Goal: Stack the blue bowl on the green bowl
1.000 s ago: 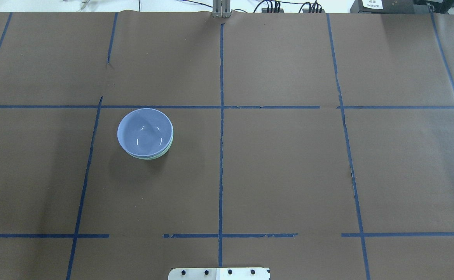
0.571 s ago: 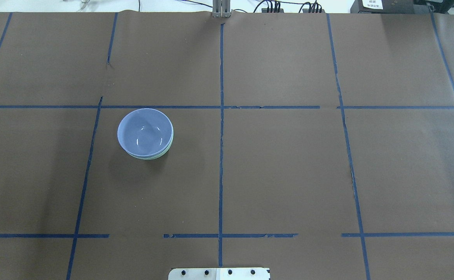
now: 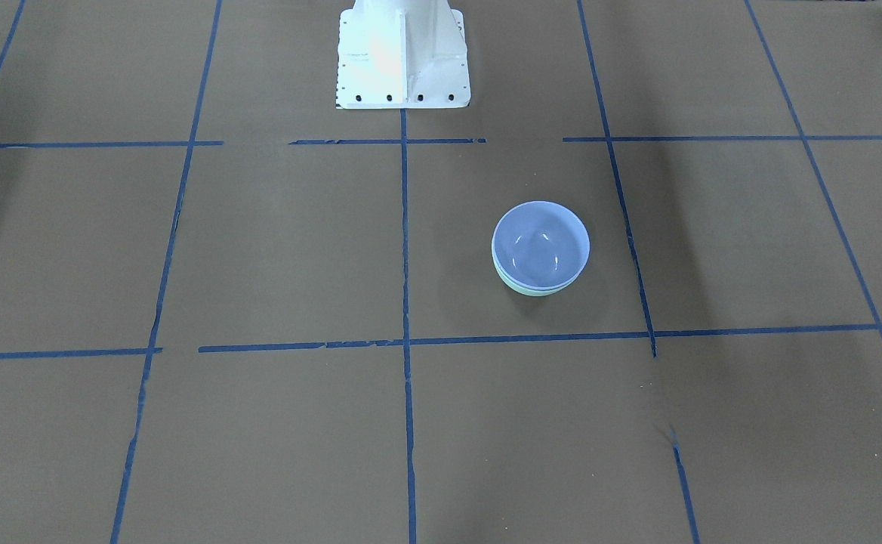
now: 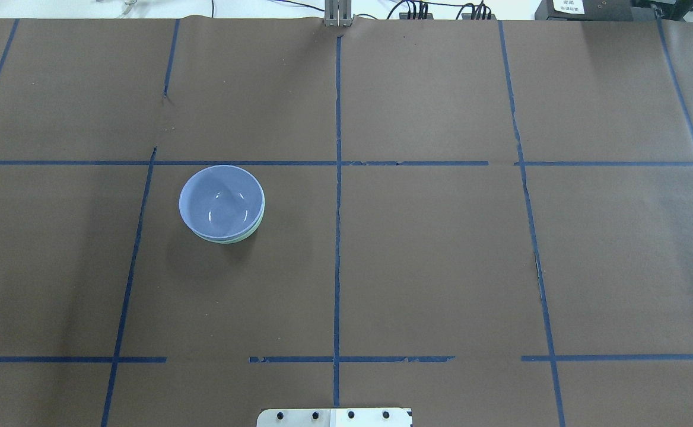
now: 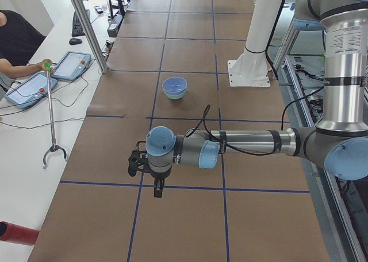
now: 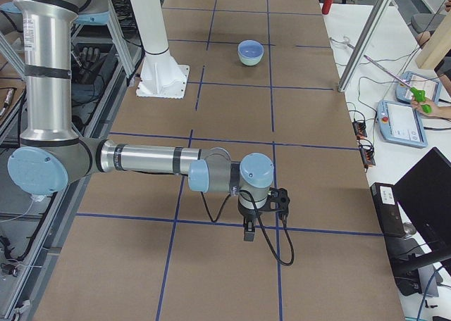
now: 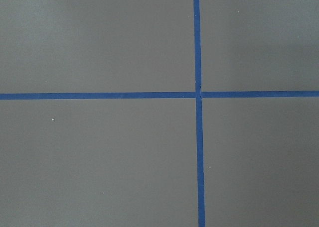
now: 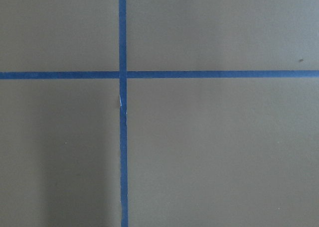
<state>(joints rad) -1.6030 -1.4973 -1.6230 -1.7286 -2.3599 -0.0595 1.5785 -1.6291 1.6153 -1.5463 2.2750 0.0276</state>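
Both bowls nest, so a stray arm sweep could knock the blue bowl [image 4: 222, 201] off the green bowl [image 5: 175, 95] — whether the fingers of the left gripper [image 5: 134, 161] and right gripper [image 6: 281, 200] are apart or together cannot be told.

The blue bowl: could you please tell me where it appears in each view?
Front-facing: blue bowl right of centre, below the white base.
Overhead: blue bowl left of centre, above the base.
Exterior left: blue bowl upper centre, left of base.
Exterior right: blue bowl top centre, right of base.
Left wrist: absent.
Right wrist: absent.
Shared landmark: the white base, all views except the wrists.
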